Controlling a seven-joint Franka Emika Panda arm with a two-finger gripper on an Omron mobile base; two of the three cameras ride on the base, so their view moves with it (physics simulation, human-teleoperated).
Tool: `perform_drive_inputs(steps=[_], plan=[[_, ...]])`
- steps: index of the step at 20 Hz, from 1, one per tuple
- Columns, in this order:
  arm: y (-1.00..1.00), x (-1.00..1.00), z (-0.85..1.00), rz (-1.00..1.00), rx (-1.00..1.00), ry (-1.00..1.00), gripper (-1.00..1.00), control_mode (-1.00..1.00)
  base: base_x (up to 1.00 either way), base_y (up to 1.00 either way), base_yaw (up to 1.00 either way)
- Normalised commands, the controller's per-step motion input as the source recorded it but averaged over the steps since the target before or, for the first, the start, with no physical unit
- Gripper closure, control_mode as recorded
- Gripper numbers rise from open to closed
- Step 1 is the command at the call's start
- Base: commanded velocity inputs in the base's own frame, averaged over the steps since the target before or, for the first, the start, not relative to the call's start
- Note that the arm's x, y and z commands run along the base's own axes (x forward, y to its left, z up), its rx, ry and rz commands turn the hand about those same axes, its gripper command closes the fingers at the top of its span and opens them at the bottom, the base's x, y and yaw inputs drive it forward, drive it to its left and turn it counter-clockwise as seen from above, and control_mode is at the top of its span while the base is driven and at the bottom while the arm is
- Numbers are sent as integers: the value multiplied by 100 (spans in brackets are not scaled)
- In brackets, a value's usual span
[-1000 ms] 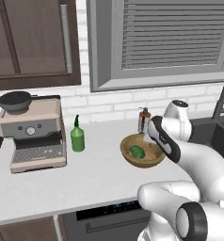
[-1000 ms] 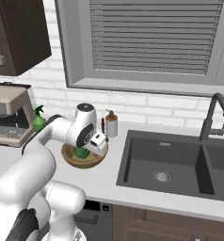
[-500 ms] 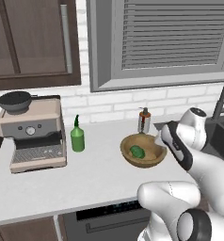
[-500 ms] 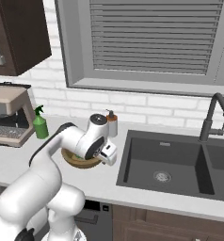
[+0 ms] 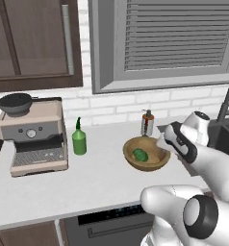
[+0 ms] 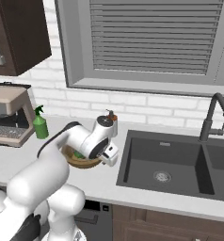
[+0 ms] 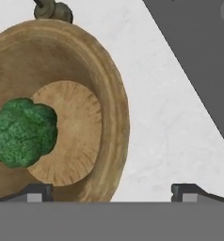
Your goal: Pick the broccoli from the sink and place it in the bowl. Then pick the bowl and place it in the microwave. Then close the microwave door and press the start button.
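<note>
Wooden bowl [image 7: 104, 117] holds broccoli [image 7: 20, 132], below-left of our end effector [image 7: 111, 190]; fingers spread, empty, straddling near rim. We judge: lower squarely, pinch rim wall, lift level.

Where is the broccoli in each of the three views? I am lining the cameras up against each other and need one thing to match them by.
Left base view: the broccoli lies inside the bowl, right of centre.
Right base view: a green sliver in the bowl, mostly behind the arm.
Hand view: large at the left edge, on the bowl's floor.
Shared landmark: the wooden bowl itself.
</note>
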Motion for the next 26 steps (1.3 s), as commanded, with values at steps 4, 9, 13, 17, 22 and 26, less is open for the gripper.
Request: perform_drive_inputs(steps=[4, 9, 13, 17, 22, 26], plan=[[0, 25, -25, 0, 0, 3, -100, -100, 0, 0, 0], [1, 18, -26, 0, 0, 5, -100, -100, 0, 0, 0], [5, 3, -29, 0, 0, 1, -100, -100, 0, 0, 0], [12, 0, -32, 0, 0, 0, 100, -100, 0, 0, 0], [18, 0, -6, 0, 0, 0, 100, -100, 0, 0, 0], [25, 0, -6, 0, 0, 0, 100, -100, 0, 0, 0]])
